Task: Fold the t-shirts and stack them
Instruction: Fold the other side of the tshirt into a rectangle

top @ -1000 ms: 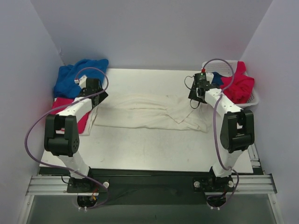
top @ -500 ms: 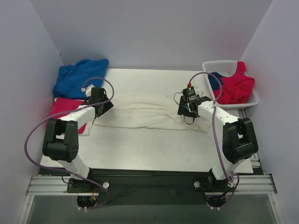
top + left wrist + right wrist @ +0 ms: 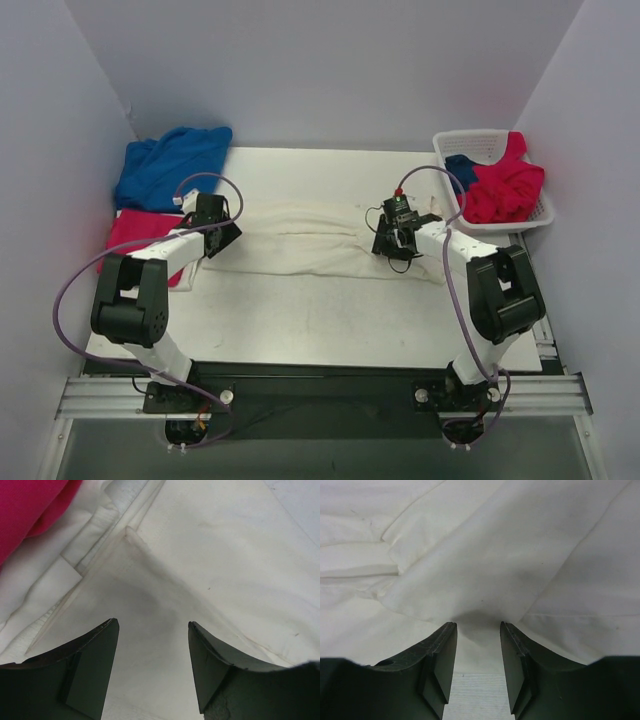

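The cream t-shirt (image 3: 300,245) lies rumpled across the middle of the bench (image 3: 330,320), nearer the far edge. Soft, light and limp, it likely wants pinching at a hem or corner. The left end effector (image 3: 152,630) hangs open over its left end, and the right end effector (image 3: 477,630) is open over folds toward its right end.

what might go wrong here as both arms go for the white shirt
The right fingers straddle a raised fold of the cream-white t-shirt, so they may pinch several layers at once. The left fingers hover close to the crimson-pink shirt, which could get caught or dragged along.
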`<state>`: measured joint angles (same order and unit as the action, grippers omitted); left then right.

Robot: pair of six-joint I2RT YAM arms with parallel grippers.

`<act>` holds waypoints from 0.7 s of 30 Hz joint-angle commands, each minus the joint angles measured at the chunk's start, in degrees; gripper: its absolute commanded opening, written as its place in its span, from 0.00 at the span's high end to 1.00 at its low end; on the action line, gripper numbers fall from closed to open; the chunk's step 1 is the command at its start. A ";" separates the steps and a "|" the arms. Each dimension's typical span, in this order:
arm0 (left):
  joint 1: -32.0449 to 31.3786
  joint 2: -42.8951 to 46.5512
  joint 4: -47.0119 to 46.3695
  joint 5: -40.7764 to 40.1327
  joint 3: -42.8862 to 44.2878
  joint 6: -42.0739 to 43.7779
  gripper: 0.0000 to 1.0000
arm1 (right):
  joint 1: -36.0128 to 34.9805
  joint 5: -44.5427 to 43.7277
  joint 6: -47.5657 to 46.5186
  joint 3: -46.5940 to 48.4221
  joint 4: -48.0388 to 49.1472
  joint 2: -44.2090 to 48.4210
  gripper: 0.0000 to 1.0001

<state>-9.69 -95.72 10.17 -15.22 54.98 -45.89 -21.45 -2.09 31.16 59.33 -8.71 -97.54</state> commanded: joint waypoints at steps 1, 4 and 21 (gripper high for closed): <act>0.03 -0.52 0.11 -0.86 0.83 -0.43 0.32 | -0.26 0.24 1.62 0.00 0.01 -0.72 0.60; 0.03 -0.78 0.02 -0.86 0.74 -0.34 0.32 | -0.34 -0.02 2.32 -0.53 -0.25 -0.38 0.61; 0.11 -1.92 0.20 -0.42 1.36 -0.43 0.32 | -0.87 -0.90 2.77 -1.67 -0.52 -2.83 0.71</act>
<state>-9.69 -97.43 10.48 -15.18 54.98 -46.04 -21.85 -2.00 33.23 57.60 -7.92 -99.35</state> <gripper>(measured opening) 0.681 0.310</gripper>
